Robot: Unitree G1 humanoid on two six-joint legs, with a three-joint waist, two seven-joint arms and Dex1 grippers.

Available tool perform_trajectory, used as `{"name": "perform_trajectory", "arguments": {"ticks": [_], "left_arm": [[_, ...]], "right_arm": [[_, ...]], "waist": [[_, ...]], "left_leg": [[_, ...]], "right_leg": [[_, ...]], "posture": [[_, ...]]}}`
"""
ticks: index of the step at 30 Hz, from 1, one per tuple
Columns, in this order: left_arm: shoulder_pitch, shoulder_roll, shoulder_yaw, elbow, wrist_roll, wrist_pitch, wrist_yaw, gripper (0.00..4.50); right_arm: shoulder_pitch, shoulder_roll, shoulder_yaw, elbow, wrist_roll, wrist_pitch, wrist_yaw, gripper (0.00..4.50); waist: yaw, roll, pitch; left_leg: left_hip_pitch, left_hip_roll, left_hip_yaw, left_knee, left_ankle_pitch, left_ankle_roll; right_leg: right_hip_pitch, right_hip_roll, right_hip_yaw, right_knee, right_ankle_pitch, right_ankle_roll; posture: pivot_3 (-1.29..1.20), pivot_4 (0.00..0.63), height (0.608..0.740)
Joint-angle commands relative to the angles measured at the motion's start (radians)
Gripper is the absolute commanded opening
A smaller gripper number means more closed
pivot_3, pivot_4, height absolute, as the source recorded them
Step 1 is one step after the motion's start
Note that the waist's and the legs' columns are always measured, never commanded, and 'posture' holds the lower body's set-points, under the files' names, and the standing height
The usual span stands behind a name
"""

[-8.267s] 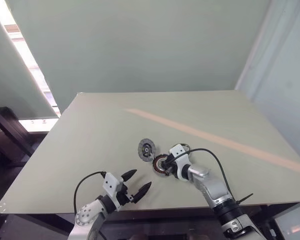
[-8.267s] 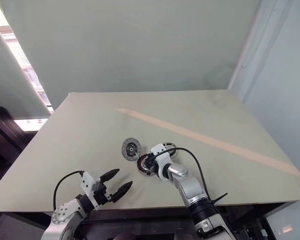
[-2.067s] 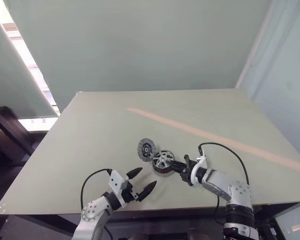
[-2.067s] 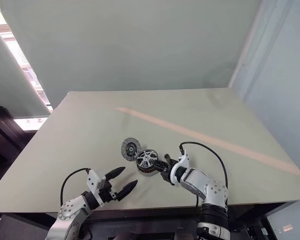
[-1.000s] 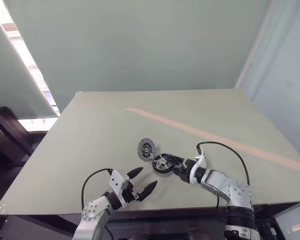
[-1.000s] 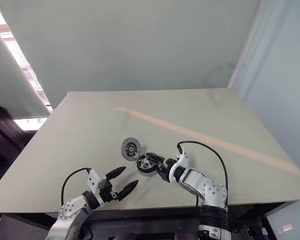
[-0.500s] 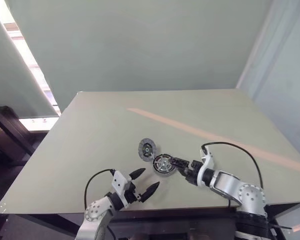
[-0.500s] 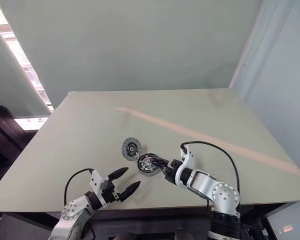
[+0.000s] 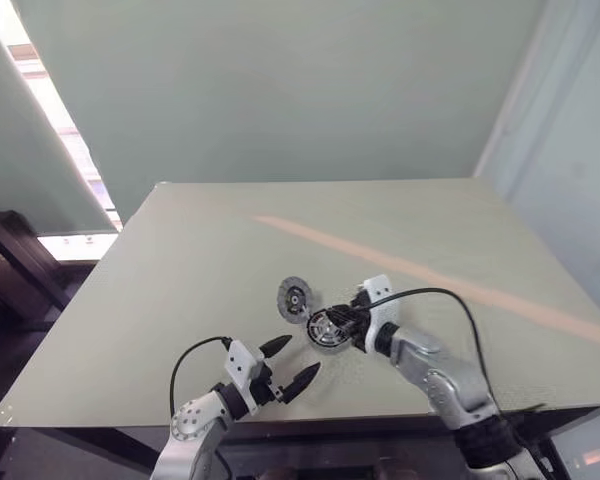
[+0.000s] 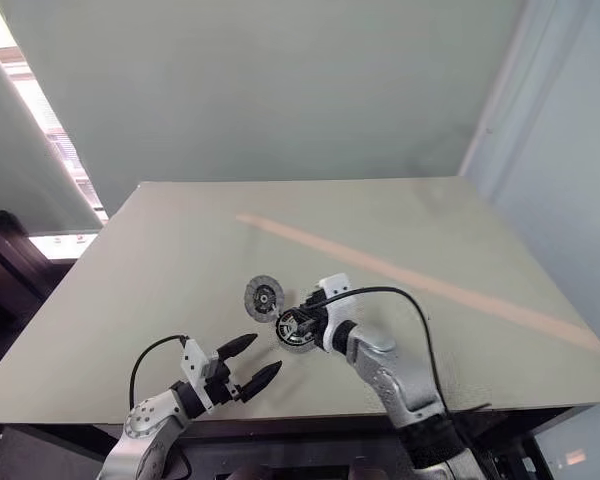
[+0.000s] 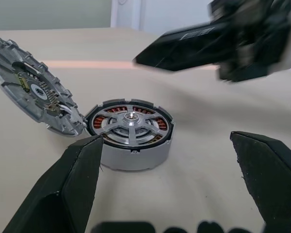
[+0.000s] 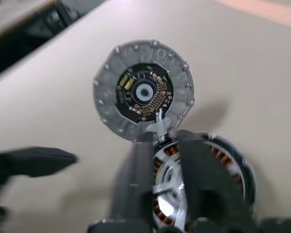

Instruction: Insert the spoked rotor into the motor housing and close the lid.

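Observation:
The motor housing (image 11: 131, 145) sits on the table with copper windings showing, and the spoked rotor (image 11: 131, 121) lies inside it. The lid (image 12: 143, 91), grey with a dark centre, rests just beside the housing, its edge meeting the housing's rim. My right gripper (image 12: 166, 136) is slightly open and hovers over the housing, tips pointing at the lid's near edge, the housing seen between them. In the left eye view it (image 9: 332, 321) is above the housing (image 9: 327, 330). My left gripper (image 9: 298, 357) stands open near the table's front, aimed at the housing and apart from it.
The tan table (image 9: 180, 270) has a pale orange stripe (image 9: 430, 275) running diagonally across it. A black cable (image 9: 440, 295) loops off the right wrist. The table's front edge (image 9: 100, 415) lies just below the left gripper.
My right wrist has rolled and swung in over the housing, and its fingers now stand slightly apart. The left gripper, the lid and the housing have stayed in place.

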Motion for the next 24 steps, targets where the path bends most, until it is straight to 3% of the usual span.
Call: {"name": "perform_trajectory", "arguments": {"ticks": [1, 8, 12, 15, 18, 24], "left_arm": [[-0.012, 0.003, 0.012, -0.020, -0.001, -0.017, 0.004, 4.50], [0.000, 0.005, 0.018, -0.031, -0.001, -0.023, 0.016, 4.50], [0.003, 0.006, 0.019, -0.032, -0.002, -0.025, 0.019, 4.50], [0.005, 0.008, 0.018, -0.031, -0.002, -0.026, 0.019, 4.50], [0.004, 0.010, 0.016, -0.027, -0.003, -0.027, 0.017, 4.50], [-0.009, 0.010, 0.010, -0.013, -0.004, -0.025, 0.006, 4.50]], "right_arm": [[-0.034, 0.022, 0.027, 0.123, -0.106, -0.118, 0.029, 0.02], [-0.036, 0.039, 0.014, 0.300, -0.198, -0.174, 0.055, 0.02], [-0.023, 0.047, -0.027, 0.233, -0.169, -0.183, 0.099, 0.02], [-0.024, -0.020, -0.008, 0.075, -0.176, -0.132, 0.178, 0.02], [-0.040, -0.112, 0.044, -0.037, -0.210, -0.036, 0.253, 0.60], [-0.114, -0.270, 0.122, -0.166, -0.277, 0.076, 0.391, 2.78]], "waist": [[0.000, 0.000, 0.000], [0.000, 0.000, -0.001], [0.000, 0.000, -0.001], [0.000, 0.000, -0.001], [0.000, 0.000, -0.001], [0.000, 0.000, -0.001]], "left_leg": [[0.000, 0.000, 0.000, 0.000, 0.000, 0.000], [0.001, 0.000, 0.000, -0.001, 0.000, 0.000], [0.001, 0.000, -0.001, 0.000, 0.000, 0.000], [0.001, 0.000, -0.001, 0.001, 0.000, 0.000], [0.000, 0.000, -0.001, 0.001, 0.000, 0.000], [0.001, 0.000, -0.001, 0.001, 0.000, 0.000]], "right_leg": [[0.000, 0.000, 0.000, 0.000, 0.001, 0.000], [0.000, 0.000, 0.000, 0.000, 0.001, 0.000], [0.001, 0.001, 0.000, 0.001, 0.002, -0.001], [0.001, 0.001, 0.000, 0.001, 0.002, -0.001], [0.000, 0.000, 0.000, 0.000, 0.002, -0.001], [0.001, 0.001, 0.000, 0.001, 0.002, -0.002]], "posture": [[0.00, 0.000, 0.740], [0.00, 0.000, 0.740], [0.00, 0.000, 0.740], [0.00, 0.000, 0.740], [0.00, 0.000, 0.740], [0.00, 0.000, 0.740]]}}
